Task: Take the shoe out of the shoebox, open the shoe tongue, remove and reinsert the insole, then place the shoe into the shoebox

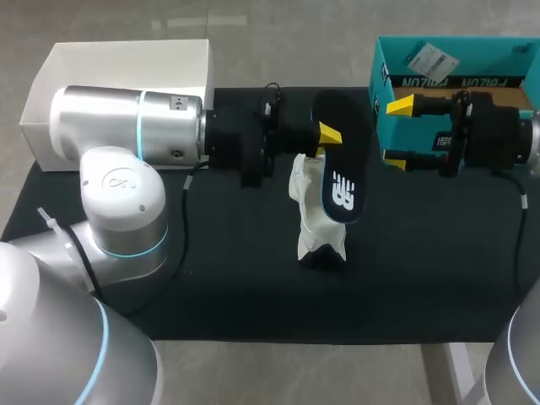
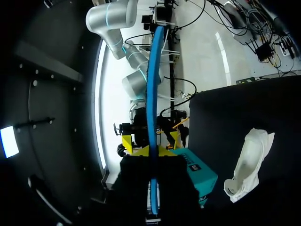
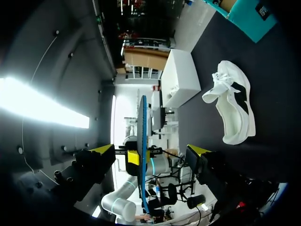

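My left gripper point(image 1: 326, 135) sits over the middle of the black mat point(image 1: 245, 291) with the dark insole point(image 1: 342, 164) in its grasp; one yellow fingertip shows against the insole's near side, and the insole's lower end overlaps the white shoe point(image 1: 310, 211) resting on the mat beneath it. My right gripper point(image 1: 398, 132) hangs with its fingers spread apart and nothing between them, in front of the teal shoebox point(image 1: 377, 80) at the mat's far right. A white box point(image 1: 126, 63) sits at the far left, partly covered by my left arm.

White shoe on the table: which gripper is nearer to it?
Left. The left gripper holds the insole high above the shoe. The right gripper hangs open farther off to the side, in front of the teal shoebox.
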Motion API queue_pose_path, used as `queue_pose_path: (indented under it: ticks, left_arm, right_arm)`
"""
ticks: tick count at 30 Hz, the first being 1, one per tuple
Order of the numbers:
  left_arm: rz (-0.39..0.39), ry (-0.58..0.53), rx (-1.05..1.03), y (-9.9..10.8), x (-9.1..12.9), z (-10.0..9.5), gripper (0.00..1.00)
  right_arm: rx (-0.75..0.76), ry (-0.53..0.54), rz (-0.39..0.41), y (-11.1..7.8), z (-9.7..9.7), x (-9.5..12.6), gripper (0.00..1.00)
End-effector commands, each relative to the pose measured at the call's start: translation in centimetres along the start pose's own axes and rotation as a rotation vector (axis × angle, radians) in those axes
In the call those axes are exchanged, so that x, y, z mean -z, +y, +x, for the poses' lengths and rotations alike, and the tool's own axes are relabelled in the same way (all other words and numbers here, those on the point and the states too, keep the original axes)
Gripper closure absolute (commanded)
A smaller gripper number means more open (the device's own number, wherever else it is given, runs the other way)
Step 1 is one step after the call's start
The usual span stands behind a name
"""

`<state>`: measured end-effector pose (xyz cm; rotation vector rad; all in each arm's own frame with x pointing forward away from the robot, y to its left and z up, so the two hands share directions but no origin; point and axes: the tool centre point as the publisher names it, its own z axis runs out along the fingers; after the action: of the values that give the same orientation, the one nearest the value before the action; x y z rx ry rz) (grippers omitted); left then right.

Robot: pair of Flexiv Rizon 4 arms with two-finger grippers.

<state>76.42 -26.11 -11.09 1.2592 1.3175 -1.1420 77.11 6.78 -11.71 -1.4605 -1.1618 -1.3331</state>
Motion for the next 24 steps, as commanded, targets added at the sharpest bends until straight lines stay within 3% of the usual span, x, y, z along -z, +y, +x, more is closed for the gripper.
queue_pose_path:
  ticks: [1, 8, 17, 24]
  left_arm:
    - [-0.009, -0.008, -0.002, -0.4, 0.1, 0.2, 1.00]
    - [-0.002, -0.011, 0.005, -0.7, 0.5, 0.1, 1.00]
    - [0.004, 0.007, 0.014, -0.5, 1.3, 0.3, 1.00]
    - [0.002, 0.018, 0.019, -0.3, 1.7, 0.5, 1.00]
  right_arm:
    - [0.004, -0.009, -0.004, -0.4, 0.3, 0.7, 0.00]
    - [0.032, -0.038, 0.008, -0.4, 0.2, 1.5, 0.00]
    - [0.116, -0.177, 0.024, -0.2, -1.0, 5.4, 0.00]
    - [0.138, -0.305, 0.133, -0.7, -1.1, 9.1, 0.00]
